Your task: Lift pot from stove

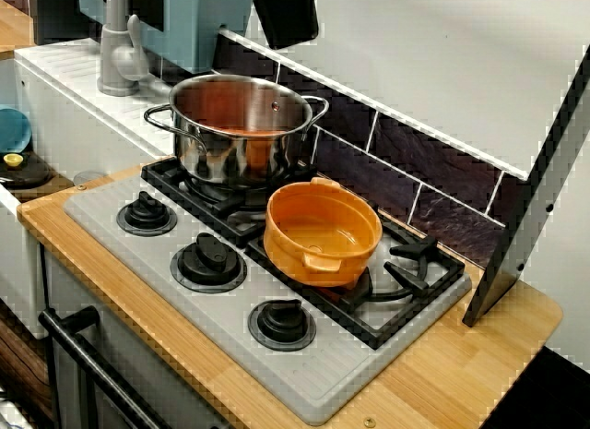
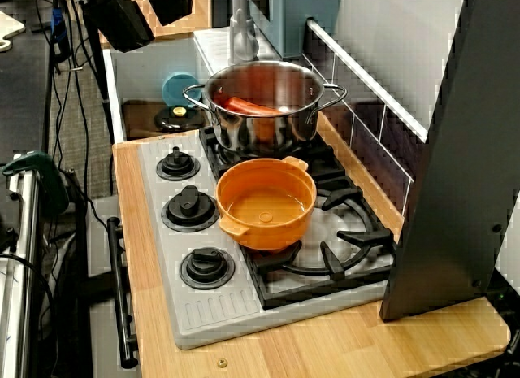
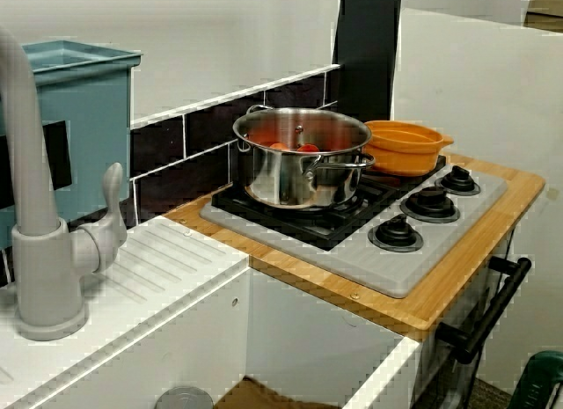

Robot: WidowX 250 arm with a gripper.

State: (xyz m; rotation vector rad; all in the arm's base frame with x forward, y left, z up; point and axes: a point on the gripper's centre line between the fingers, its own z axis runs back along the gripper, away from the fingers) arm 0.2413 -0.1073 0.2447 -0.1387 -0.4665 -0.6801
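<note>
Pot: the orange pot (image 1: pixel 323 232) sits on the stove (image 1: pixel 267 291), on the black grate, just beside the steel pot (image 1: pixel 238 126) and touching nothing above it.
Pot shape: round, so no long side; two little tabs stick out.
Gripper: two dark fingers show high over the front of the stove. It is open.
Way to go: down and toward the knobs (image 1: pixel 208 260).

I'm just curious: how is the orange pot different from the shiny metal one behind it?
The orange pot is shallow matte plastic with tab handles and empty; the steel pot is taller, shiny, loop-handled, holding something orange-red. Both are round, lidless and sit on the stove grates.
</note>
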